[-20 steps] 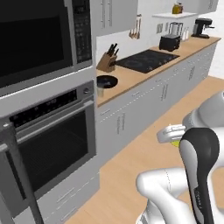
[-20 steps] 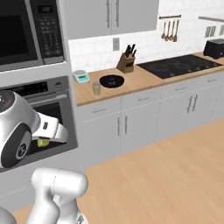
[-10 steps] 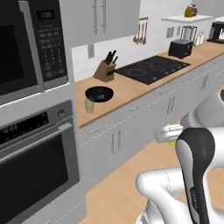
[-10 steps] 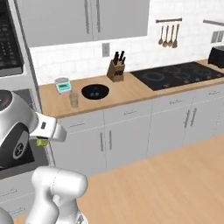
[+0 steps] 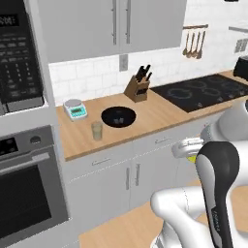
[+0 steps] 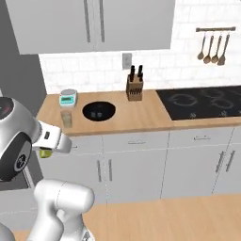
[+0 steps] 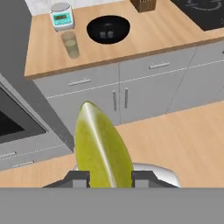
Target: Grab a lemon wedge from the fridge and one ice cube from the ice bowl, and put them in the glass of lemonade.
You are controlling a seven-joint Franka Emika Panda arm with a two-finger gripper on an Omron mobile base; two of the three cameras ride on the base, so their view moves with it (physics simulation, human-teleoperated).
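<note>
My gripper [image 7: 106, 178] is shut on the lemon wedge [image 7: 101, 146], which stands yellow-green between the finger tips. It hangs in front of the lower cabinets, a good way short of the counter; the wedge [image 5: 192, 158] also peeks out under the hand [image 6: 47, 149]. The glass of lemonade [image 7: 70, 43] stands near the counter's front edge [image 5: 97, 130] [image 6: 66, 118]. Just right of it lies the black ice bowl [image 7: 120, 26] [image 5: 109, 118] [image 6: 108, 113] with ice cubes [image 7: 107, 34] inside. The fridge is out of view.
A white scale [image 5: 75, 109] with teal display sits behind the glass. A knife block [image 5: 138, 87] stands right of the bowl, then the black stovetop [image 5: 203, 92]. The built-in oven [image 5: 24, 189] is at the left. Wall cabinets [image 6: 94, 23] hang above the counter.
The whole picture has shifted as the base moved: the oven slid off to the left and the counter with bowl and glass came to the middle. The wedge stays in the gripper.
</note>
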